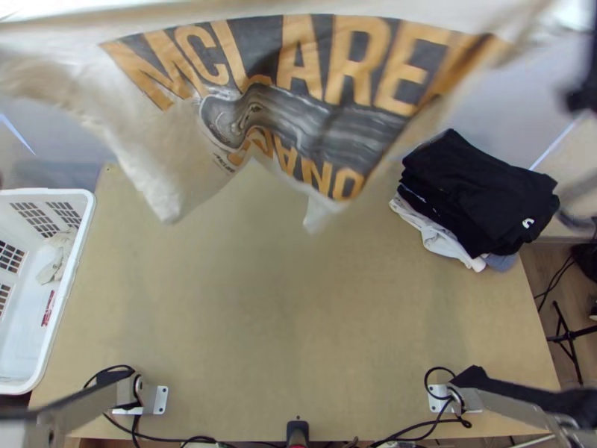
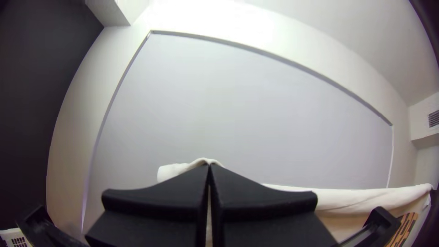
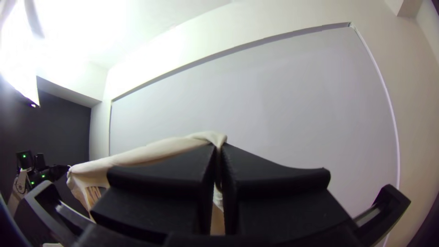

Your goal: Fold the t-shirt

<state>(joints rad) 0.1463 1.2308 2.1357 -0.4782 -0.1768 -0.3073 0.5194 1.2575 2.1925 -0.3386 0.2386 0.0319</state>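
A cream t-shirt (image 1: 142, 142) with dark and orange print hangs spread in the air over the table's far part, its lower edge uneven and drooping in points. The left gripper (image 2: 209, 170) is shut on a top part of the shirt (image 2: 347, 199), which stretches off to one side in the left wrist view. The right gripper (image 3: 220, 148) is also shut on the shirt (image 3: 151, 152); the cloth runs from its fingertips toward the other arm's gripper (image 3: 57, 170), visible farther off in the right wrist view.
A stack of folded dark and light clothes (image 1: 477, 198) lies at the table's far right. A white plastic basket (image 1: 78, 246) with some cloth inside stands at the left. Cables (image 1: 246, 440) run along the near edge of the wooden table (image 1: 298, 328), between the arms' bases.
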